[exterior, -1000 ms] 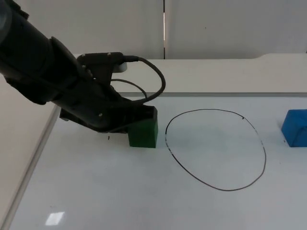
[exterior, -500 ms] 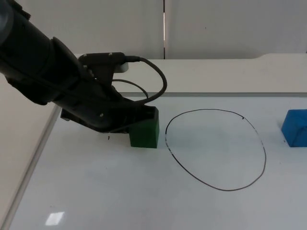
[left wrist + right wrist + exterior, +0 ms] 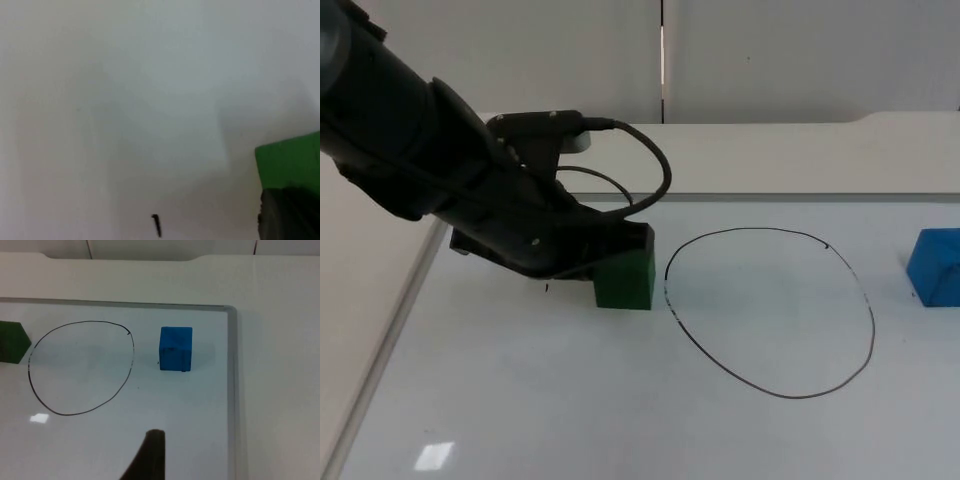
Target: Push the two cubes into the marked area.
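Green cube (image 3: 625,283) flat on the white table (image 3: 570,400), just outside the drawn oval (image 3: 770,310), on the oval's side toward the left arm. Close to the line but not across it, no part yet inside.

Small black mark (image 3: 546,288) on the table, farther from the oval than the green cube, on the same side.

Left gripper (image 3: 625,243) low over the table, pressed against the green cube's face turned away from the oval, black arm stretching away from the oval behind it. Seen from the left wrist: dark fingertip (image 3: 287,215) touching the green cube (image 3: 290,160), the black mark (image 3: 157,225) nearby on bare white surface. Spread or pressed together: cannot tell.

Blue cube (image 3: 934,265) on the oval's opposite side, outside the line and apart from it, upright on the table. Well apart from the green cube, the whole oval between the two.

Right gripper (image 3: 150,455) above the table, back from the oval, touching nothing, waiting. From its wrist: blue cube (image 3: 175,348) just beside the oval (image 3: 80,370), green cube (image 3: 12,342) at the oval's other edge, raised board edge (image 3: 231,390) beyond the blue cube, away from the oval. Spread or pressed together: cannot tell.

Beyond the oval, pale ledge (image 3: 800,160), then grey partition wall (image 3: 800,60).
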